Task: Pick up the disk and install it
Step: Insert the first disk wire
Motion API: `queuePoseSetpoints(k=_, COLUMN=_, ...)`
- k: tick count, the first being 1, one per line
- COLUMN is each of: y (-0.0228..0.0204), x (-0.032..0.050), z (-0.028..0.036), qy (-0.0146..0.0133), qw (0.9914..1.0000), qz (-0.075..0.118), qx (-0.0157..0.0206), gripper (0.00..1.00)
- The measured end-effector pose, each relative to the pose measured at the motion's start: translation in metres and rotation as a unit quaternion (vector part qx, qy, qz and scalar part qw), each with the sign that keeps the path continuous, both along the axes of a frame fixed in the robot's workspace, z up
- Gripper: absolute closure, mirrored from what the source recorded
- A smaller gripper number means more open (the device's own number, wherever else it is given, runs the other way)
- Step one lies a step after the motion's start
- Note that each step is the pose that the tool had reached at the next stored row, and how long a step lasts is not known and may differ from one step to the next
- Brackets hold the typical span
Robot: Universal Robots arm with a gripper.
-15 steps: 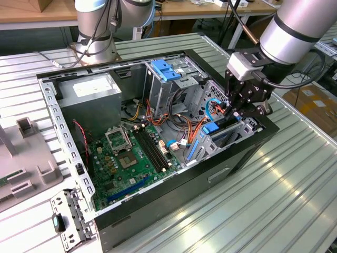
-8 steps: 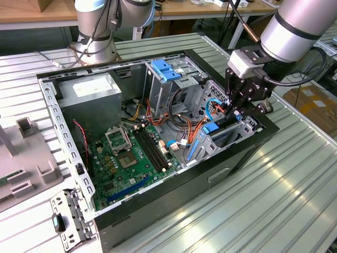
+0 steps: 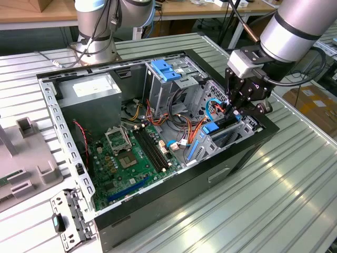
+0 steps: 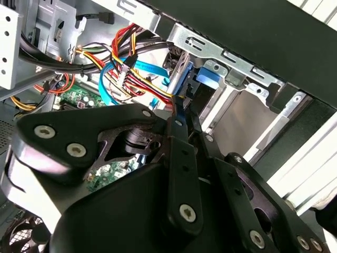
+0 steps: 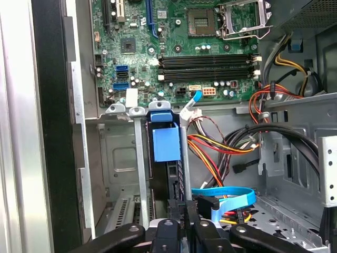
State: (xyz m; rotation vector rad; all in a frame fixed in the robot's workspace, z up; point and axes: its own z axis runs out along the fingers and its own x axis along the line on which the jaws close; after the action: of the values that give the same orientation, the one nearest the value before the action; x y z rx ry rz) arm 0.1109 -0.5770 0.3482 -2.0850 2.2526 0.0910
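The disk [image 5: 165,143] stands on edge in the narrow slot of the metal drive cage [image 5: 138,158], at the end of the open computer case [image 3: 174,184] on the exterior view's right. Its blue plastic rail faces up, probably so it can slide down between the cage's guide walls. The gripper [image 3: 238,110] hangs directly over that slot, and in both wrist views its fingers [image 4: 178,137] are drawn close together, the tips at the disk's upper edge. That narrow stance lets them fit between the cage walls (whether they pinch a thin edge or only bear on it cannot be told). The disk looks mostly sunk into its bay, so the installing appears well along. Just beside the slot, a bundle of red, yellow and black cables [image 5: 221,147] and a flat light-blue data cable [image 5: 226,195] lie loose, close enough to snag. Farther in lie the green motherboard [image 3: 124,163] and, toward the far exterior view's left, the grey power-supply box [image 3: 89,97], with a light-blue latch bracket [image 3: 166,70] on the far cage. The case lies on its side on a ribbed metal table [image 3: 274,211], which keeps the bay opening facing upward. A grey fixture [image 3: 26,158] sits at the exterior view's left, another arm's base [image 3: 95,31] stands beyond the case, and wooden benches [image 3: 31,13] line the far side of the room.
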Motion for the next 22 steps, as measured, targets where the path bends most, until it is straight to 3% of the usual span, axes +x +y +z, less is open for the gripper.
queuePoseSetpoints(k=7, y=-0.0024, x=0.0004, z=0.0, qy=0.0, qw=1.0, qz=0.002, qx=-0.0001, gripper=0.84)
queuePoseSetpoints(k=18, y=-0.0023, x=-0.0007, z=-0.002, qy=0.0, qw=1.0, qz=0.002, qx=0.0002, gripper=0.84)
queuePoseSetpoints(k=22, y=-0.0023, x=-0.0007, z=-0.0036, qy=0.0, qw=0.99992, qz=0.012, qx=0.0001, gripper=0.84)
